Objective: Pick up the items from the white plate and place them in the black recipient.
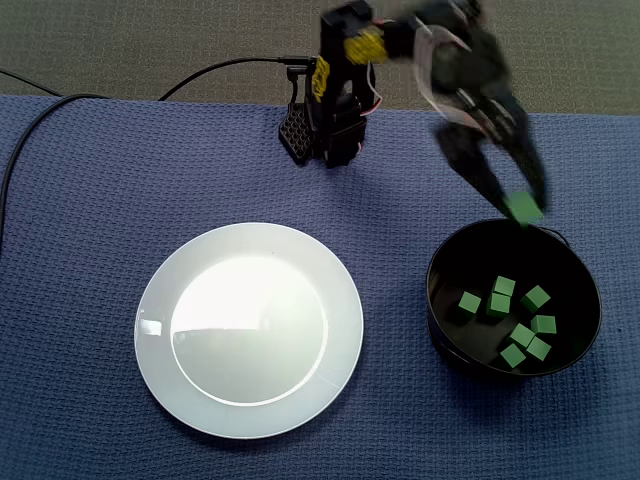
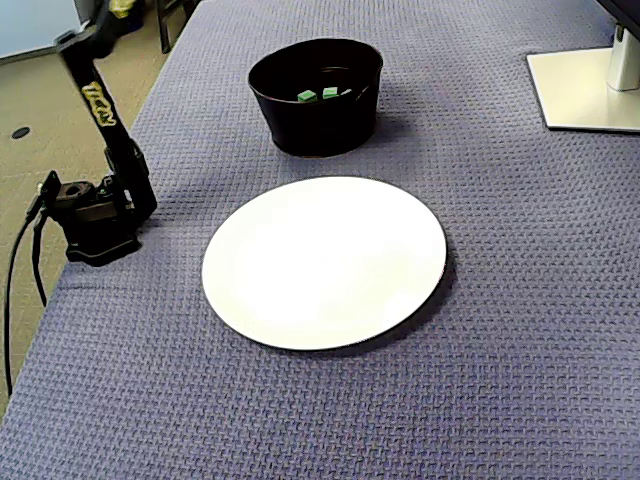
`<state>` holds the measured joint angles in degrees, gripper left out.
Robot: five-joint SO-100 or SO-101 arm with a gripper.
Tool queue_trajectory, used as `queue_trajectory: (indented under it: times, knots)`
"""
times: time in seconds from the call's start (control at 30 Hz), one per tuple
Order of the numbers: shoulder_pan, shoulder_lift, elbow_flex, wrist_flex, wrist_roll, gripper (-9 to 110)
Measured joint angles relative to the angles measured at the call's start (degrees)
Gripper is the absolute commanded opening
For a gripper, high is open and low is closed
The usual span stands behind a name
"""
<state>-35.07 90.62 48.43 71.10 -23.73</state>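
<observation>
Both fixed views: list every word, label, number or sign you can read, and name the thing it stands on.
Yellow lettering on the arm link: too small to read.
Yellow label on the arm: blurred, unreadable.
White plate, black bowl, cubes in the bowl, green cube in the gripper: no text.

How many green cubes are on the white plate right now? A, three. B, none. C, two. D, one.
B: the white plate shows nothing on it in both fixed views. The green cubes lie in the black bowl, and the end effector holds a single cube over its rim.
</observation>
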Motion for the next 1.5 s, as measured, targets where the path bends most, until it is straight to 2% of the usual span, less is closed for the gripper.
queue_trajectory:
  times: [0.23, 0.27, 0.3, 0.33, 0.4, 0.57, 0.83, 1.13, 1.27, 1.5]
  knots:
    - [-3.69, -24.17, 10.37, -8.88, -1.32, 0]
    - [-3.78, -26.02, 12.22, -10.46, -1.41, 24]
    - [-3.78, -27.42, 13.62, -11.69, -1.85, 39]
    - [-3.78, -28.13, 14.85, -12.48, -2.2, 46]
    - [-3.78, -28.21, 16.7, -12.74, -3.34, 48]
    - [-2.72, -18.98, 18.19, -9.05, -8.35, 45]
    - [9.05, 18.72, 21.18, 4.39, -24.43, 30]
    - [29.88, 66.01, 59.24, 4.92, -51.06, 25]
    - [35.16, 76.73, 76.29, 4.39, -56.78, 25]
    - [39.99, 88.77, 100.11, -4.66, -60.38, 24]
